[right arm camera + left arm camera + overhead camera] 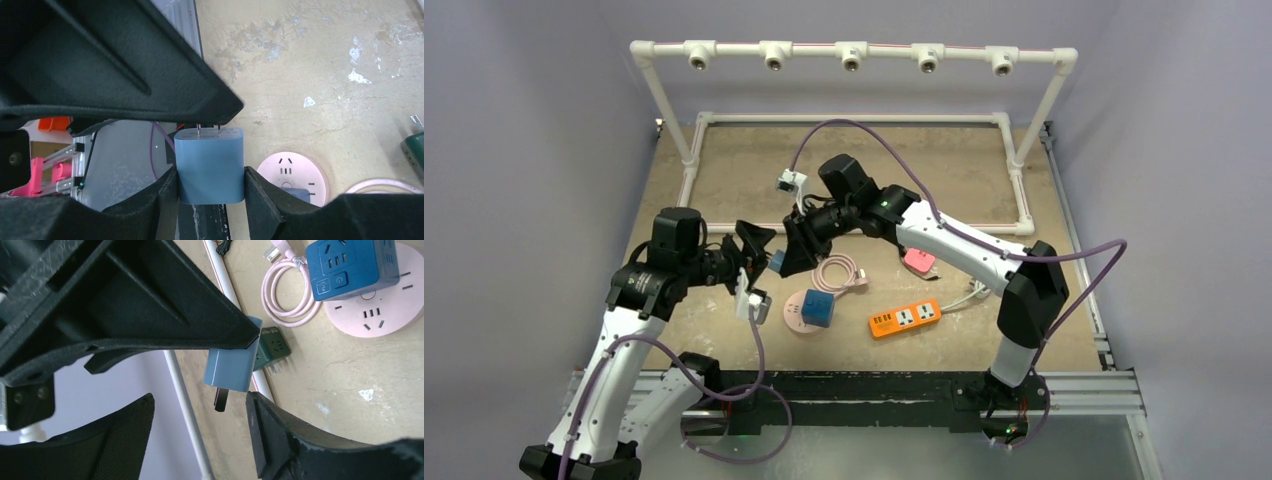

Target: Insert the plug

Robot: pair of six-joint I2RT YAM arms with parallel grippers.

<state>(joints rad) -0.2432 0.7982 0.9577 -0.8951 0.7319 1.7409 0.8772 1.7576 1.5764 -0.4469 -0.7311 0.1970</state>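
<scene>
The right gripper [210, 175] clamps the blue plug [211, 165] between its fingers, while the left gripper [254, 365] has its fingers apart just beside it.

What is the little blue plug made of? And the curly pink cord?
The blue plug looks like smooth plastic with a soft sheen: even colour, rounded edges. Its prongs are thin, flat and dark, so probably metal. The pink cord seems to be rubbery plastic, since it bends into neat loops.

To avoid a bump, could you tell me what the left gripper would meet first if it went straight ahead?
Most likely the light blue plug, clamped in the right gripper; its prongs point toward the left gripper, whose jaws stand open, though depth is unclear.
</scene>
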